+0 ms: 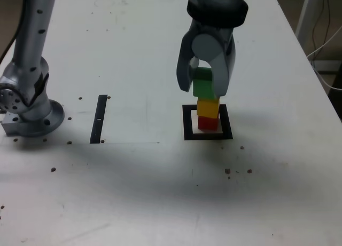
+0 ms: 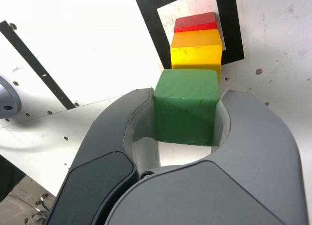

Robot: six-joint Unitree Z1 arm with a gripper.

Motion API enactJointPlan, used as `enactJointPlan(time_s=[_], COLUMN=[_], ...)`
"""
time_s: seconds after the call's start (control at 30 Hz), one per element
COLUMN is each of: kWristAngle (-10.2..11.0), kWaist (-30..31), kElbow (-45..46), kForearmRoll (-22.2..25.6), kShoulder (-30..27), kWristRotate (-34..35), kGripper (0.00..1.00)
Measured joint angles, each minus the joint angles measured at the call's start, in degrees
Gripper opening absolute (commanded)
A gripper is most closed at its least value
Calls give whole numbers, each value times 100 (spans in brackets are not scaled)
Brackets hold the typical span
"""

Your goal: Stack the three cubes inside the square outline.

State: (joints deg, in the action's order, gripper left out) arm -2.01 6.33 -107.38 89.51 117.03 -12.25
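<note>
Gripper [image 1: 206, 81] pinching the green cube [image 1: 203, 88] between its two grey jaws, pointing down over the square outline [image 1: 188, 129]. Seen in the wrist view as well: green cube [image 2: 186, 107] clamped on both sides by the jaws of the gripper [image 2: 187, 117]. Directly below, yellow cube [image 1: 208, 107] sitting on the red cube [image 1: 208, 123], both inside the pale centre of the black border, towards its right part in the exterior view. Green cube just above the yellow one and shifted slightly to the exterior view's left; whether touching or a little apart cannot be told. From the wrist, yellow cube [image 2: 196, 50] and a sliver of the red cube [image 2: 195, 22] lined up beyond the green, with the square outline [image 2: 148, 20] around them. Narrow black strip [image 1: 99, 119] lying well apart on the white table [image 1: 160, 192], towards the exterior view's left, near the arm's base [image 1: 29, 118].
</note>
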Motion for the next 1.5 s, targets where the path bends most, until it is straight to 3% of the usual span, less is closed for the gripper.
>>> enactJointPlan(time_s=[0.57,0.63,0.8,0.87,1.5], kWristAngle=[99,115,150,154,218], kWaist=[-58,-66,-88,-95,-101], kElbow=[-13,-13,-6,8,113], kForearmRoll=[-57,-71,-94,-98,-100], kShoulder=[132,143,155,161,-51], kWristRotate=[-17,-22,-71,-85,-92], kGripper=[26,38,89,98,99])
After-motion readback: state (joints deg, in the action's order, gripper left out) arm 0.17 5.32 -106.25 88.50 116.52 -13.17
